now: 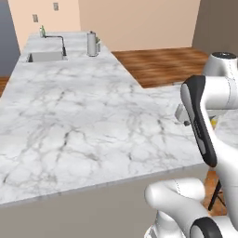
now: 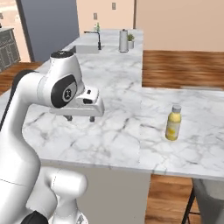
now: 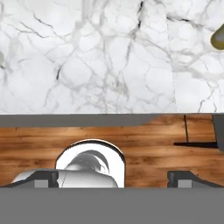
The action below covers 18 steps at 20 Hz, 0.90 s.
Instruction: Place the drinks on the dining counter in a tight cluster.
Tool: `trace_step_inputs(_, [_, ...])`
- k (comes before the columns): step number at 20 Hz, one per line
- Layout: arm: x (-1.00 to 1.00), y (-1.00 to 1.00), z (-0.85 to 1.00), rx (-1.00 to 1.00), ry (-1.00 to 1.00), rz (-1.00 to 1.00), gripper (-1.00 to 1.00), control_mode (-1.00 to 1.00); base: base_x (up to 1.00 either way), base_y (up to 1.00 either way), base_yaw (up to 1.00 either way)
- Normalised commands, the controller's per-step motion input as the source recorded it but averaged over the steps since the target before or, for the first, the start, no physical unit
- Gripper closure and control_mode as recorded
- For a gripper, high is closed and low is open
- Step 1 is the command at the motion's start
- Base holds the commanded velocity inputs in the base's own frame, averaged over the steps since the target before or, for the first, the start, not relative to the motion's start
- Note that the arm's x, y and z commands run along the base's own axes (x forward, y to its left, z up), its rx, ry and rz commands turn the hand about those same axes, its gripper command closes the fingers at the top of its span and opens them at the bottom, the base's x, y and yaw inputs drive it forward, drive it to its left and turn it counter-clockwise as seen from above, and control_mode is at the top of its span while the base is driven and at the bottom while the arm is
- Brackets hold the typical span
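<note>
One yellow juice bottle (image 2: 173, 123) stands upright on the dining counter (image 2: 118, 131), to the right, alone | gripper (image 2: 80, 118) hangs over the counter, well apart from the bottle, fingers spread wide, holding nothing | far end: sink (image 1: 45, 56), black tap (image 1: 59, 42), paper towel roll, small plant (image 2: 131, 40) | stool (image 2: 208, 197) below the near edge
</note>
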Motion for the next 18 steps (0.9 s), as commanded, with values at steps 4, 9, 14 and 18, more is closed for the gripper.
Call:
trace_step_inputs(4, [0.00,0.00,0.00,0.00,0.00,0.00,-1.00,1.00,0.15,1.00,-0.31])
trace_step_inputs(9, [0.00,0.00,0.00,0.00,0.00,0.00,-1.00,1.00,0.00,1.00,-0.30])
trace_step_inputs(14, [0.00,0.00,0.00,0.00,0.00,0.00,-1.00,1.00,0.00,1.00,-0.31])
trace_step_inputs(18, [0.00,0.00,0.00,0.00,0.00,0.00,-1.00,1.00,0.00,1.00,-0.31])
